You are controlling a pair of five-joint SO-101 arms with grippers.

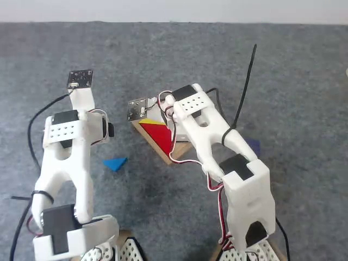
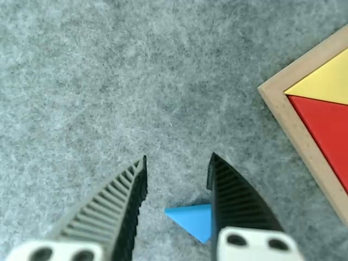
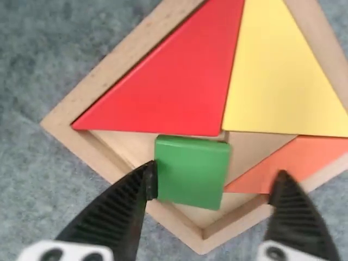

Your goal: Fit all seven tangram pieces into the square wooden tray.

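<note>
**Right gripper**: jaws spread, straddling the green square, with one finger touching its edge. The square lies inside the tray, against a short edge of the red triangle, and the orange piece is just beside it.

**Left gripper**: jaws spread, holding nothing. The blue triangle lies on the grey carpet outside the tray. It is partly hidden behind one finger and sits nearer the wrist than the fingertips.

**Judgement:** the left arm is the nearer one. It probably needs to draw back over the triangle before closing.
</note>
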